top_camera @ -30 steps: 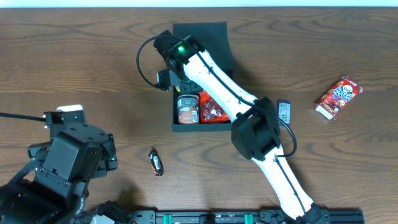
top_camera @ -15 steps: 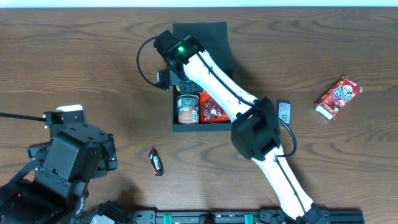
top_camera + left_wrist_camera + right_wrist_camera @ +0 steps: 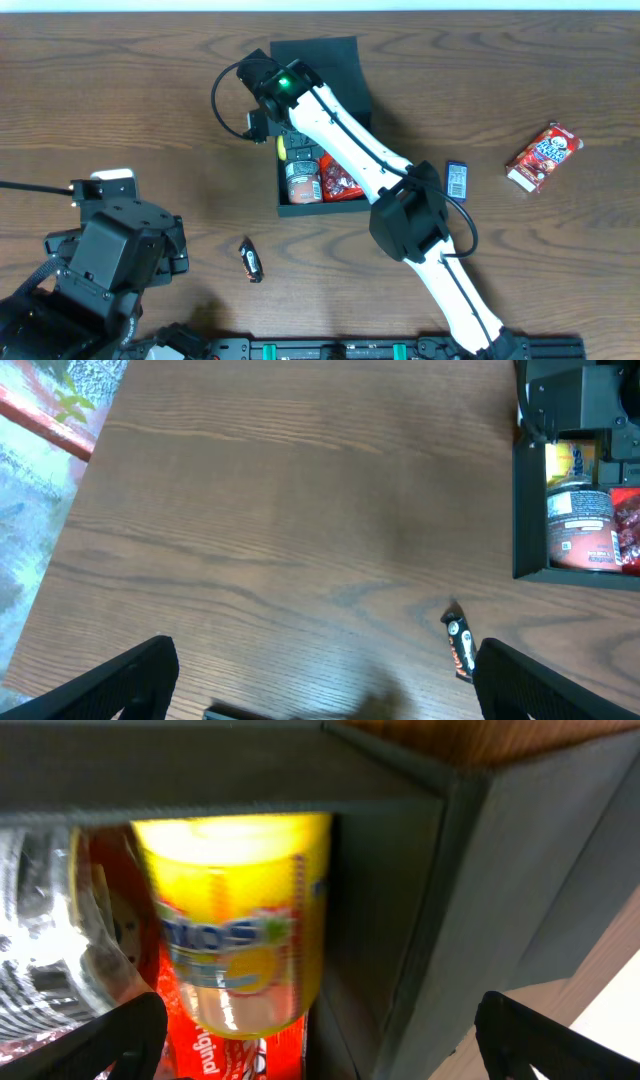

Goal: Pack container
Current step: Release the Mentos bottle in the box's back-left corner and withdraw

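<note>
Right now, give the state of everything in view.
container, lid open
yellow pack, inside container
can, inside container
red bag, inside container
dark bar, unpacked
blue pack, unpacked
red carton, unpacked
left gripper, open, empty
right gripper, open over container

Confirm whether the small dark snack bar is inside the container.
No, the snack bar lies on the table, apart from the container.
</note>
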Robot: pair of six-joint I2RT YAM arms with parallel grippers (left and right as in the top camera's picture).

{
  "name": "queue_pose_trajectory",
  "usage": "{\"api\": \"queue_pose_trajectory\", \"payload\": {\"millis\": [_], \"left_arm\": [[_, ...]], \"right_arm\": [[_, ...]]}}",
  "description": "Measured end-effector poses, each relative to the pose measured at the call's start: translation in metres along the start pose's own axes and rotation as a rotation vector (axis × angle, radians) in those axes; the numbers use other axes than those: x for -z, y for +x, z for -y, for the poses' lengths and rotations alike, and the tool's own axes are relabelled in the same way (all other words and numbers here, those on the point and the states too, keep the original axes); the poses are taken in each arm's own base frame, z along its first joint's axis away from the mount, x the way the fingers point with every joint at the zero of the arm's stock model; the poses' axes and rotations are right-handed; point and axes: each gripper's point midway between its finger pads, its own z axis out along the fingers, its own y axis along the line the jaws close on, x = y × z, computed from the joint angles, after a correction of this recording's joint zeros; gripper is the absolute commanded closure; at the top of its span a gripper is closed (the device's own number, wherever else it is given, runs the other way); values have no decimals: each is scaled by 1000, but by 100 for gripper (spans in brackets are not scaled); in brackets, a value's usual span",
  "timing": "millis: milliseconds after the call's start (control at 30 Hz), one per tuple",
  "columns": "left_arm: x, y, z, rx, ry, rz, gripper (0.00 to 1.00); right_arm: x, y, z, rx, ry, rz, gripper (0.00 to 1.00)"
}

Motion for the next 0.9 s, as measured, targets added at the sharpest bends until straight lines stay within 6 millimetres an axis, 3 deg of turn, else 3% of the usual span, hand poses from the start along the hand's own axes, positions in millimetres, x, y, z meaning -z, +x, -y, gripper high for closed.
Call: {"api": "queue_pose_trajectory", "payload": {"millis": [233, 400, 533, 633, 733, 800, 900], "left_arm": [[0, 0, 0, 0, 0, 0, 5], [0, 0, 0, 0, 0, 0, 5], [0, 0, 0, 0, 0, 0, 5], [0, 0, 0, 0, 0, 0, 5], [0, 0, 0, 1, 0, 0, 5], [0, 0, 0, 1, 0, 0, 5], [0, 0, 1, 1, 3, -1, 5]], "right_arm": [[12, -5, 8, -50, 28, 33, 1], [68, -1, 29, -144, 119, 122, 1], [131, 16, 40, -252, 192, 206, 1], [176, 39, 40, -358, 204, 284, 1], [210, 75, 48, -539, 224, 341, 1], [225, 110, 53, -705, 230, 356, 1], [233, 158, 49, -931, 208, 329, 1]]}}
